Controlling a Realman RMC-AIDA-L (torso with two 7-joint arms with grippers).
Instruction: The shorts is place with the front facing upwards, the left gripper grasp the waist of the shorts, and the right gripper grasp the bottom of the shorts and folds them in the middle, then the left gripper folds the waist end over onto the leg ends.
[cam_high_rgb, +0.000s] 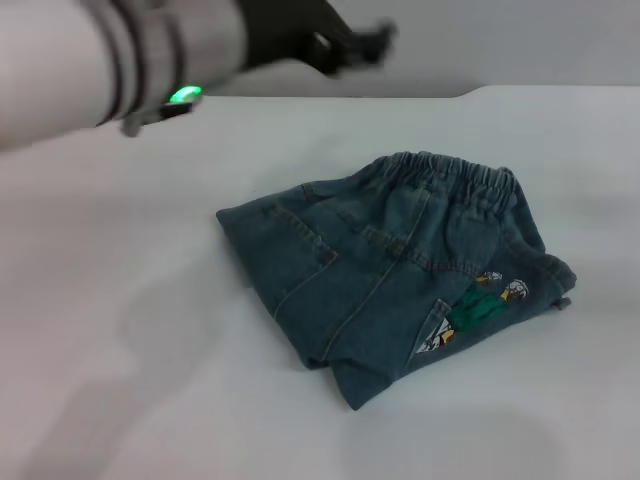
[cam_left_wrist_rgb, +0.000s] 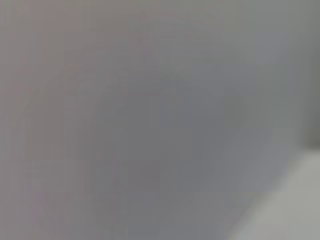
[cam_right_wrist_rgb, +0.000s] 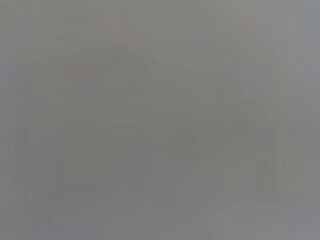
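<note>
Shorts (cam_high_rgb: 395, 265) lie folded on table (cam_high_rgb: 120, 330), waist (cam_high_rgb: 455, 180) at 1 o'clock. L gripper (cam_high_rgb: 365, 45) raised at 11 o'clock, holds nothing; finger state can't tell.

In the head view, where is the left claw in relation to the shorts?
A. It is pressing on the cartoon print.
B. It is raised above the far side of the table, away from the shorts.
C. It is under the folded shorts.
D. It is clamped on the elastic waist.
B: the left claw is up near the far edge of the table, apart from the folded shorts, touching neither the waist nor the print.
</note>
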